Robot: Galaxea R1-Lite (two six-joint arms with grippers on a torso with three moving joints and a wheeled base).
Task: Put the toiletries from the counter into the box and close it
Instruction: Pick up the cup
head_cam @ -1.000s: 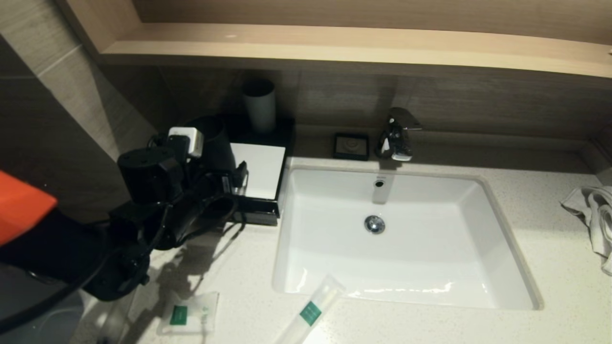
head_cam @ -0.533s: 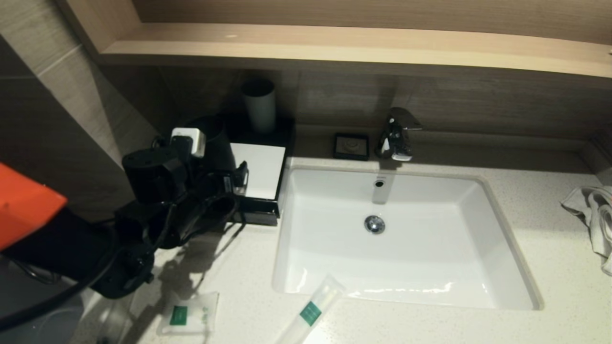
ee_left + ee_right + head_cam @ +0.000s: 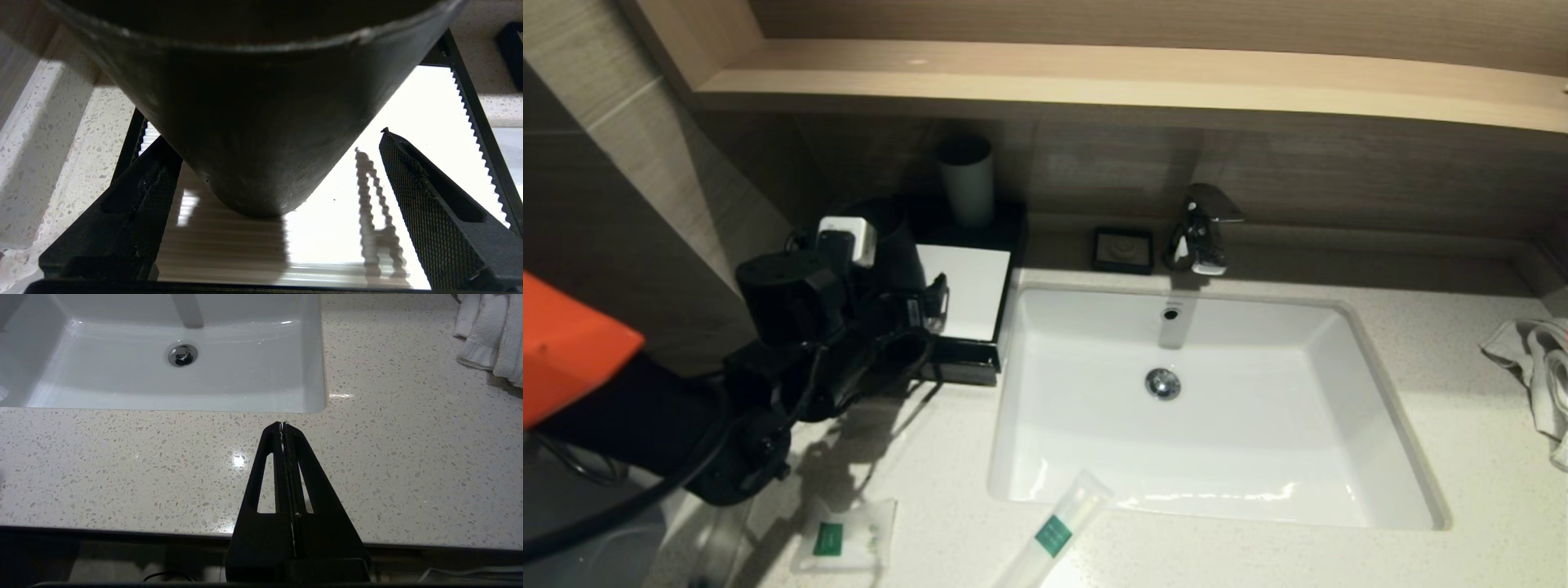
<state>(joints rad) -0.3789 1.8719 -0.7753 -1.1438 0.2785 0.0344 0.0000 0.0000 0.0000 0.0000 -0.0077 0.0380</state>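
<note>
- Hovering left gripper (image 3: 927, 306), fingers spread wide, over box (image 3: 964, 286) at centre left of head view.
- Likely reaching for dark cup; keeping level, gripping squarely.
- Leaving packets (image 3: 845, 539) at lower left on counter (image 3: 1462, 408).
- Resting right gripper (image 3: 282, 425) pressed together.

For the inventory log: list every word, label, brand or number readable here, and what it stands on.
No text can be read.
Small squarish packet: green label, print too small to read.
Long thin packet: green label, print too small to read.
Soap dish: faint round mark, unreadable.
Box: white top panel blank.
</note>
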